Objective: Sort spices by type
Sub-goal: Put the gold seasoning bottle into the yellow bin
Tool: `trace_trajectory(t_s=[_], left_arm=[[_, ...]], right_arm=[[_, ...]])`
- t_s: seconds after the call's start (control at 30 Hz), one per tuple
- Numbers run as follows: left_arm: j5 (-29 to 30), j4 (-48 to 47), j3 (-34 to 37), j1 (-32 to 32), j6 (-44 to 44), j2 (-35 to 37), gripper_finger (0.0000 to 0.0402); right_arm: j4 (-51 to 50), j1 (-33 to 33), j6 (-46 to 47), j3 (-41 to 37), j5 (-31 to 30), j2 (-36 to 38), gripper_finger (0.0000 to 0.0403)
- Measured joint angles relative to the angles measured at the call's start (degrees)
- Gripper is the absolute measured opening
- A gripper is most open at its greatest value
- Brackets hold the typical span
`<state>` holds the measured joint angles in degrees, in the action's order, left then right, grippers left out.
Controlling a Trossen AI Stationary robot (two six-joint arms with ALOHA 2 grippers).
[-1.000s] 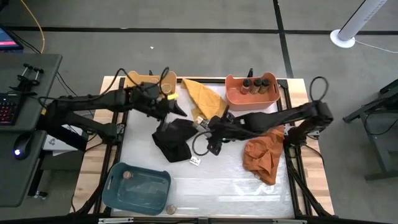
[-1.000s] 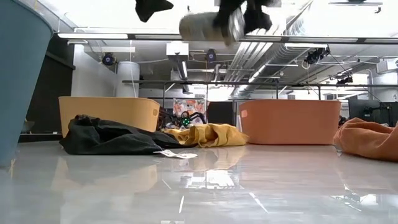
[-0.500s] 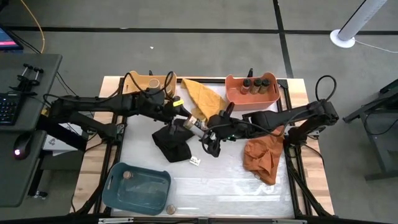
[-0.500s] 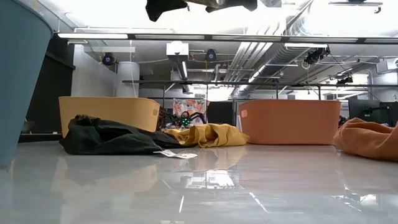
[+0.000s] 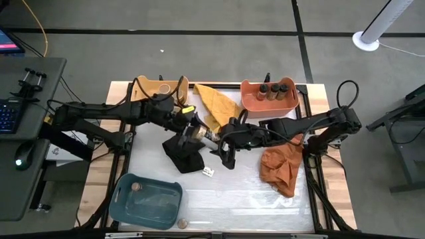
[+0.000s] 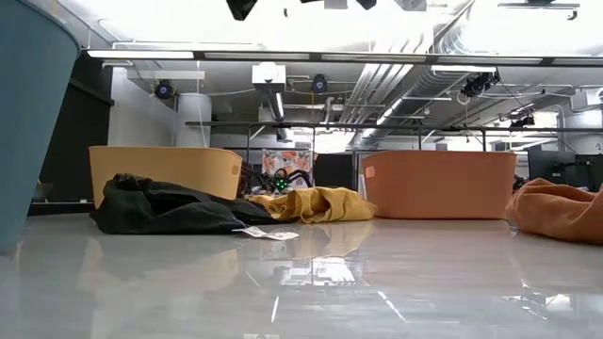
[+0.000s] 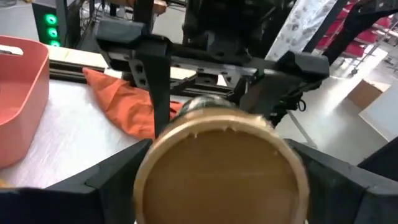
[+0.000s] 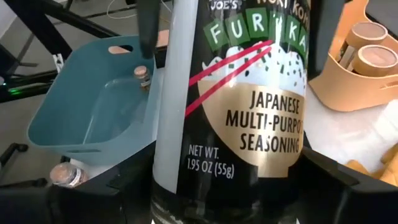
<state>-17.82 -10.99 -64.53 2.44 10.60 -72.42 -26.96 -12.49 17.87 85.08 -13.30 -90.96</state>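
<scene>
A furikake spice jar with a black label and a tan lid hangs above the table's middle, lying nearly level. My right gripper is shut on it. My left gripper is open; its fingers stand on either side of the lid end, which faces the left wrist camera. Three more jars stand in the orange bin, two in the yellow bin and one in the blue bin. Another sits on the table by its near edge. My right gripper pinches the jar's bottom end between its two fingers. The fingers come from the table's right, slanting a little down, and lie along the jar. The jar is lifted clear of the table, its lid end pointing toward my left gripper.
A black cloth lies under the grippers, a yellow cloth behind them and an orange cloth at the right. The yellow bin, orange bin and blue bin stand around the table. A white tag lies near the black cloth.
My right gripper has risen with the jar and tipped closer to level; the jar has left the top of the low view. My left gripper has moved toward the table's right, up to the jar's lid end.
</scene>
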Motion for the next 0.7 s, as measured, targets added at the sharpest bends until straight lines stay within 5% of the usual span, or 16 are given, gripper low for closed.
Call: trace_trajectory(t_s=[0.17, 0.37, 0.57, 0.7], left_arm=[[0.02, 0.89, 0.00, -0.33, -0.16, -0.02, 0.0316], [0.94, 0.72, -0.04, -0.37, -0.75, 0.04, 0.0240], [2.96, -5.55, 0.07, 1.27, -2.49, 1.64, 0.0240], [10.00, -14.31, 0.02, 4.62, -4.54, 6.41, 0.0240]], right_arm=[[0.15, -0.04, -0.40, 0.00, 0.22, 0.00, 0.0276], [0.02, 0.00, -2.40, -0.02, 0.27, 0.00, 0.0281], [-1.18, 0.07, -3.46, 0.00, -0.29, 0.34, 0.0367], [-4.10, 0.55, -2.51, 0.02, -1.88, 1.22, 0.0393]])
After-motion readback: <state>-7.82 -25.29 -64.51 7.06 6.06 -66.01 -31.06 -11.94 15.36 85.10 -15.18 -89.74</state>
